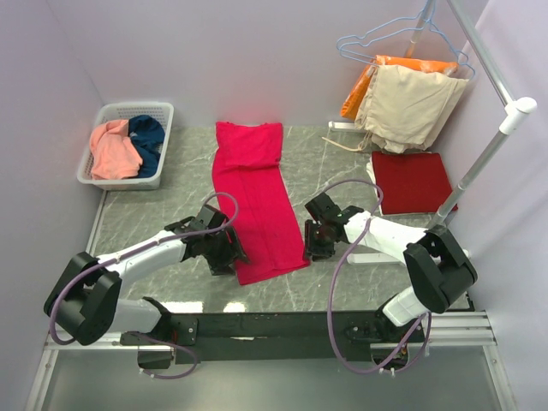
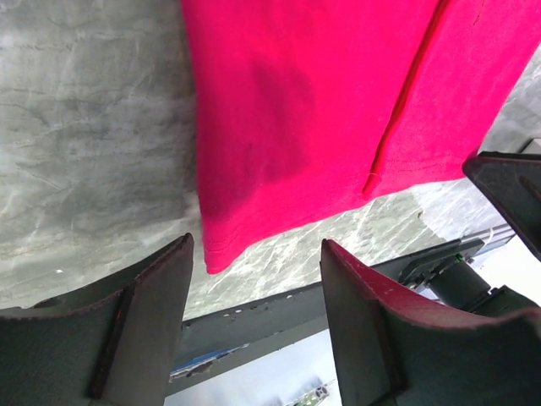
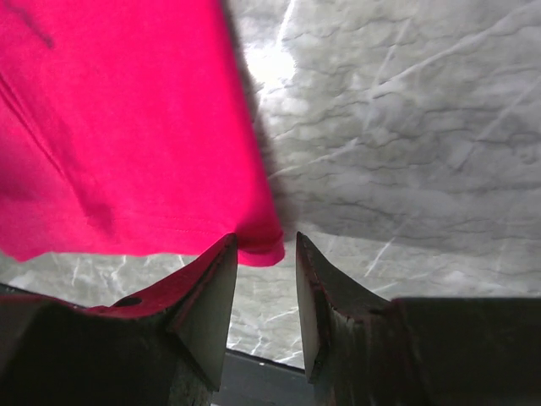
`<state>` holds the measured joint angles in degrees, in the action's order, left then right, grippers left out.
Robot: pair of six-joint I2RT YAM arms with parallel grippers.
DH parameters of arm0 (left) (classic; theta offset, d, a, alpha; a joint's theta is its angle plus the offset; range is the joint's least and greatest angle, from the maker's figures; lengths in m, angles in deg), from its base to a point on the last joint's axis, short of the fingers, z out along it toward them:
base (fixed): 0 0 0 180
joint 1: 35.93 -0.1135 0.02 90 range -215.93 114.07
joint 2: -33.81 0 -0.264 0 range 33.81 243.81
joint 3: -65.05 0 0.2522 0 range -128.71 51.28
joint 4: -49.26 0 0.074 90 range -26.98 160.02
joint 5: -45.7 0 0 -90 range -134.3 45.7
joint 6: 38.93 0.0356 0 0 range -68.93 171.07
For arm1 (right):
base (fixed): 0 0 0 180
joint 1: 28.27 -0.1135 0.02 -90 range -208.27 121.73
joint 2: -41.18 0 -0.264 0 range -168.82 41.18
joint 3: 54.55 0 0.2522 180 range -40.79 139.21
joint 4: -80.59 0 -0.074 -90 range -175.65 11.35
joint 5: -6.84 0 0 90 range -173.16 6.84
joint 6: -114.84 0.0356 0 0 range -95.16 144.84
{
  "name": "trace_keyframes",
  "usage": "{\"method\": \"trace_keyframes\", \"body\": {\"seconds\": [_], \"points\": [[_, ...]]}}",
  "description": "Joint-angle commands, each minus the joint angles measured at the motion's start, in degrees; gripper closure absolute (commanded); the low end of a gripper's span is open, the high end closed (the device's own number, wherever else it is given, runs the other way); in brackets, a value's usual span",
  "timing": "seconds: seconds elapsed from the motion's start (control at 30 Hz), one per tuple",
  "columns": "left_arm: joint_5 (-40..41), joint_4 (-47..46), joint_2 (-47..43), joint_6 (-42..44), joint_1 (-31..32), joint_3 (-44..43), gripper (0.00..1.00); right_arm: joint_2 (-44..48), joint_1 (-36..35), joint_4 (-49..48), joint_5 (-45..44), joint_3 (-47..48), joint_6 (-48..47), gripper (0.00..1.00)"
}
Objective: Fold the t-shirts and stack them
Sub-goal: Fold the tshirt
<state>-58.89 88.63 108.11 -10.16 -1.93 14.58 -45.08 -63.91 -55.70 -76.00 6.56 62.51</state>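
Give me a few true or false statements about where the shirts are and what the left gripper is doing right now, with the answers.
The crimson t-shirt lies on the table as one long strip. True.
The basket is empty. False: it holds a salmon-pink t-shirt and a teal-blue t-shirt.
A dark red t-shirt lies folded to the right of the crimson one. True.
The left gripper is clamped on the crimson hem. False: its jaws stand open, the shirt's corner just ahead of them.
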Motion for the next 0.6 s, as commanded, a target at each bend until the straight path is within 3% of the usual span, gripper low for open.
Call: {"method": "trace_keyframes", "body": {"seconds": [0.0, 0.57], "points": [[-0.9, -1.1, -0.1, -0.9, 0.3, 0.2, 0.34, 1.7, -0.1, -0.5, -2.5, -0.4, -0.1, 0.59], [0.2, 2.7, 3.5, -2.7, 2.8, 0.6, 0.46, -1.5, -0.1, -4.5, 0.5, -3.6, 0.0, 0.61]]}}
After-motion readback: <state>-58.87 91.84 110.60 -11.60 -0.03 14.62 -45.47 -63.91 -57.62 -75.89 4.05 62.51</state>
